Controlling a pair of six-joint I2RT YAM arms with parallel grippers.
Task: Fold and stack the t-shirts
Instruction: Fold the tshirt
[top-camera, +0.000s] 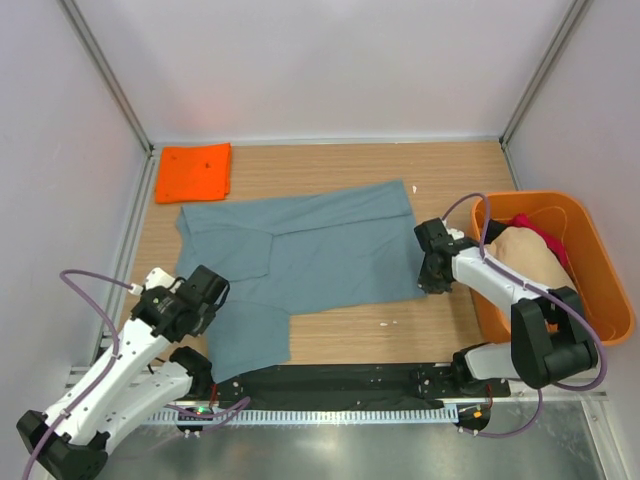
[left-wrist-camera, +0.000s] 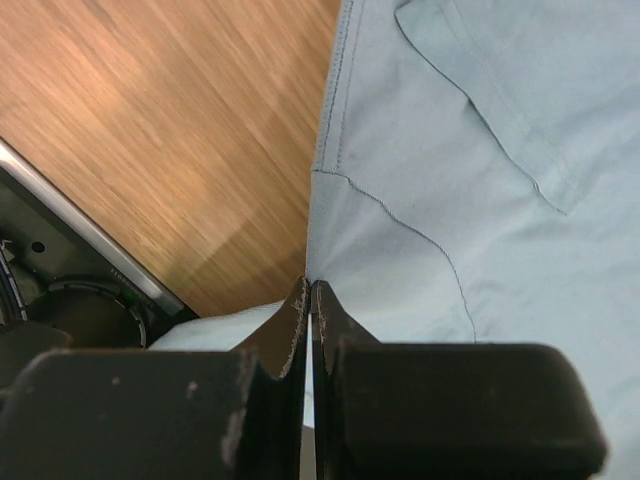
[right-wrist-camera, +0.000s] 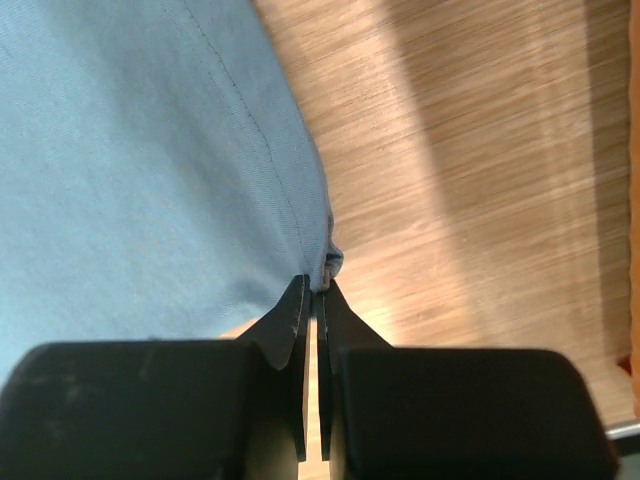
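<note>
The grey-blue shirt (top-camera: 330, 250) lies spread mid-table. The right gripper (right-wrist-camera: 315, 285), jaws closed, pinches a bunched bit of its right edge. The left gripper (left-wrist-camera: 310, 290) is closed at its left hem, any cloth caught there hidden. The right arm partly hides the tub (top-camera: 600, 290).

a large grey-blue t-shirt (top-camera: 320, 250) is lying spread mostly flat in the middle, an orange t-shirt (top-camera: 193, 172) is sitting folded at the far left, and a beige t-shirt (top-camera: 520, 255) and seemingly a red t-shirt (top-camera: 540, 232) are lying bunched in the tub (top-camera: 535, 198) at right.
</note>
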